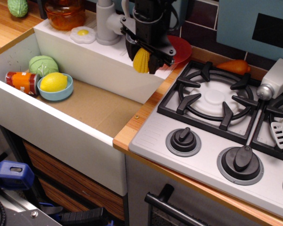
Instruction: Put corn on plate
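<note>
My gripper (147, 60) is shut on the corn (141, 60), a small yellow ribbed stub held in the air above the back rim of the sink. The red plate (180, 49) lies on the white ledge behind the sink, just to the right of the gripper; the arm hides its left part. The corn hangs a little left of and above the plate's near edge.
The white sink (92, 68) holds a light-blue bowl (55, 91) with a yellow lemon (54, 82), a green cabbage (43, 65) and an orange can (22, 81). A grey faucet (105, 22) and a fried egg (83, 34) stand behind it. The stove (217, 101) lies right, with a carrot (233, 66) behind it.
</note>
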Robot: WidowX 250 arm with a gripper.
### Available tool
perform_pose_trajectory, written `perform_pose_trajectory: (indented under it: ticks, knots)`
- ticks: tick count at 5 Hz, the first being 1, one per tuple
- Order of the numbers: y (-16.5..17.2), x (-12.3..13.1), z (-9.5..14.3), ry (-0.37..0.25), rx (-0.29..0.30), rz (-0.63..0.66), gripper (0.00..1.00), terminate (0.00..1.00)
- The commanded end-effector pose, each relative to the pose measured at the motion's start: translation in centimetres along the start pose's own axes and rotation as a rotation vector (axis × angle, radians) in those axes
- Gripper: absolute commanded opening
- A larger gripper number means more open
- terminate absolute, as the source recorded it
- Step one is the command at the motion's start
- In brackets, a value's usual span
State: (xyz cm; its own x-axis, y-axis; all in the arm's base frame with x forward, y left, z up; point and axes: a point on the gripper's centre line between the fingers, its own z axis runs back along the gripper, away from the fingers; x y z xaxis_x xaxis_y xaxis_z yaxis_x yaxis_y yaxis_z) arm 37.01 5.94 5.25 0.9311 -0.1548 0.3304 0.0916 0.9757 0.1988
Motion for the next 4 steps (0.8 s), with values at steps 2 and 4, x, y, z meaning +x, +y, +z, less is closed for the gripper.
perform_pose_trajectory:
  ticks: [2, 4]
  knots:
    - [2.6, 5.6, -1.1, -0.166, 0.016, -0.087, 0.0, 0.0]
    - [2.8, 8.8, -2.2, -0.228, -0.03, -0.144, 0.0, 0.0]
